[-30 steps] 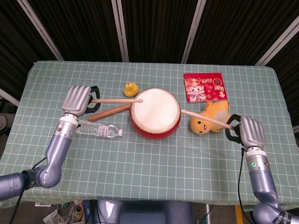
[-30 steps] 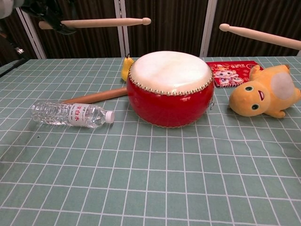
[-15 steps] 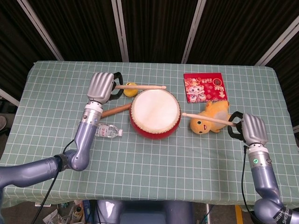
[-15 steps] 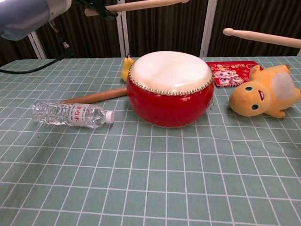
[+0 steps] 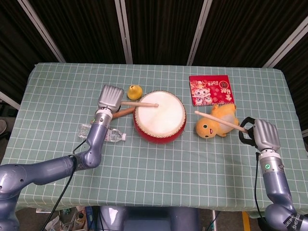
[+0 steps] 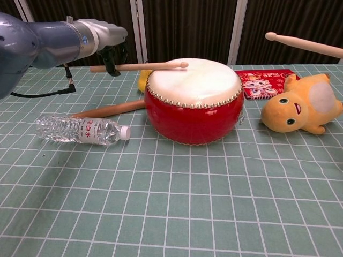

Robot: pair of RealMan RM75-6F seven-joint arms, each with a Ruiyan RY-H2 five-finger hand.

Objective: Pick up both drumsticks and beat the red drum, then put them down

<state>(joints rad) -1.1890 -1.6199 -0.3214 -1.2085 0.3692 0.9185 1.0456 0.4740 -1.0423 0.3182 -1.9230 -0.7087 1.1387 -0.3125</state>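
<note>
Nearest us lies a clear water bottle (image 6: 80, 130) on its side on the bench (image 6: 177, 203), cap toward the drum; whether anything is in it we cannot tell. Just behind it a thicker wooden stick (image 6: 107, 110) lies flat, running toward the drum's base.

In the middle stands the red drum (image 6: 194, 101), upright, its pale skin facing up. Our left hand (image 5: 109, 98) grips the left drumstick (image 6: 140, 67) by its butt. That stick runs almost level, its long axis left to right, with the rounded tip pointing toward the robot's right and lying over the far part of the drum skin; from the head view the tip sits on or just above the skin, and we cannot tell if it touches.

Our right hand (image 5: 265, 134) is closed around the butt of the right drumstick (image 5: 220, 121). This stick slants up and toward the drum, its tip raised in the air to the drum's right, apart from it, above a yellow plush toy (image 6: 303, 110) lying on the bench.

Further back, a small yellow figure (image 5: 134, 91) stands just behind the drum's left edge, and a red printed packet (image 5: 210, 90) lies flat behind the plush toy. The bench wears a green checked cloth; behind it hang dark curtains (image 5: 159, 29) crossed by pale metal bars.
</note>
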